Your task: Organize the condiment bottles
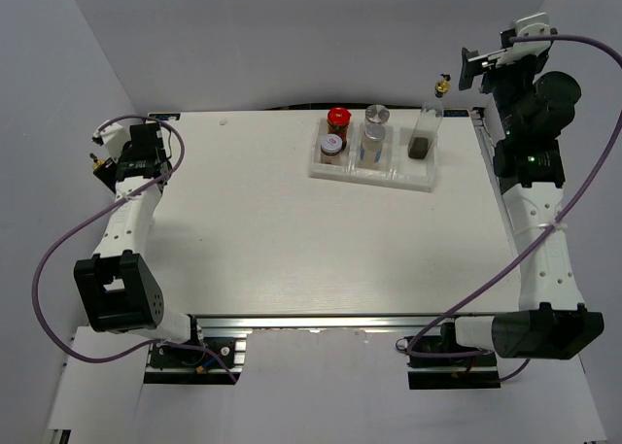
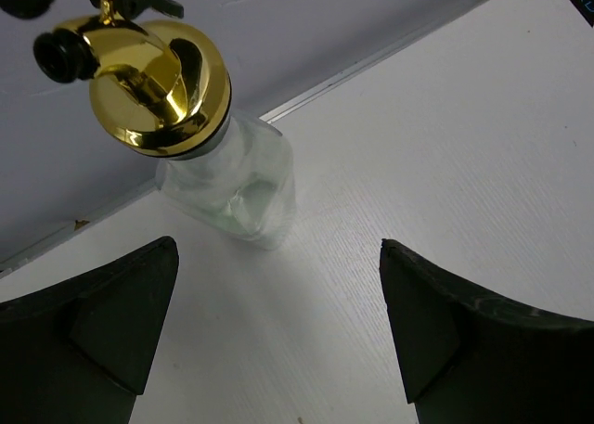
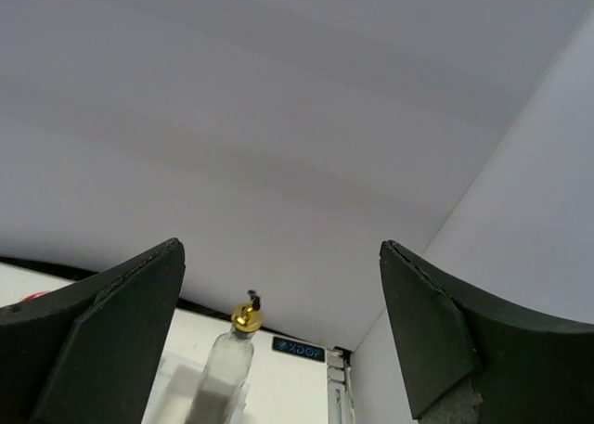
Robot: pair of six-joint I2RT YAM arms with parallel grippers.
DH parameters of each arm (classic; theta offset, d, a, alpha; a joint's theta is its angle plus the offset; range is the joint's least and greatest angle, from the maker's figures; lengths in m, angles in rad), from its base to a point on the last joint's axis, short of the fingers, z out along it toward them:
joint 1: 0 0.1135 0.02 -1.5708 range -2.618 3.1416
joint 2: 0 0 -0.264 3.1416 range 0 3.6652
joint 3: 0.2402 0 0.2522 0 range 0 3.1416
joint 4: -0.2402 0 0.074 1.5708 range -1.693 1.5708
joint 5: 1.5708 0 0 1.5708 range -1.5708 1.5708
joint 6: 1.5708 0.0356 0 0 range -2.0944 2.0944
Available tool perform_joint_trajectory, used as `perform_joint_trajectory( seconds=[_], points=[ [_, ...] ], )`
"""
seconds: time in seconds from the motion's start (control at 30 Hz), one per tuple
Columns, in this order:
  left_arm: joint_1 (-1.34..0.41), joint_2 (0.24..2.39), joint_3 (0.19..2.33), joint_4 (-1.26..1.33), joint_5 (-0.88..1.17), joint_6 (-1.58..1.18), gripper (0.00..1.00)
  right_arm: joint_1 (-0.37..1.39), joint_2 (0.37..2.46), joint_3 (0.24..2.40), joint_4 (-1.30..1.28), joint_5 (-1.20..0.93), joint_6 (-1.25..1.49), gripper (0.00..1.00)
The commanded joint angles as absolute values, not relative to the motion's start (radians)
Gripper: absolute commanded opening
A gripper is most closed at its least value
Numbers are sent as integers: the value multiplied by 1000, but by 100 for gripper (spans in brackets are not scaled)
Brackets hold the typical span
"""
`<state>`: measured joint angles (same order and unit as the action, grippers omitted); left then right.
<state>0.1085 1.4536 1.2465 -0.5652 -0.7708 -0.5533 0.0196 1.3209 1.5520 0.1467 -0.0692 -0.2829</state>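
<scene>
Pickup step, likely: left gripper [image 2: 278, 299], jaws spread and empty, faces clear gold-capped bottle [image 2: 232, 183] far left of tray [image 1: 374, 176]. Next: advance, close on body. Right gripper [image 3: 278, 303] spread, empty.

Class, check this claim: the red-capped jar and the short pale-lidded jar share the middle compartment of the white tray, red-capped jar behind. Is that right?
Not quite. The red-capped jar and the short pale-lidded jar share the left compartment of the white tray, red-capped jar behind. The middle one holds the silver-capped bottle. The top external view shows it.
</scene>
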Motion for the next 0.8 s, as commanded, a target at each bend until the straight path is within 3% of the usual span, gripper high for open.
perform_joint_trajectory(
  seconds=[0.0, 0.53, 0.77],
  points=[
    [124, 1440, 1267, -512, -799, -537, 98, 17, 1293, 1503, 68, -163, -270, 89],
    [213, 1506, 1325, -333, -805, -399, 98, 21, 1270, 1560, 2, -250, -209, 89],
    [215, 1513, 1309, -273, -805, -341, 82, 25, 1246, 1499, -63, -339, -282, 89]
  ],
)
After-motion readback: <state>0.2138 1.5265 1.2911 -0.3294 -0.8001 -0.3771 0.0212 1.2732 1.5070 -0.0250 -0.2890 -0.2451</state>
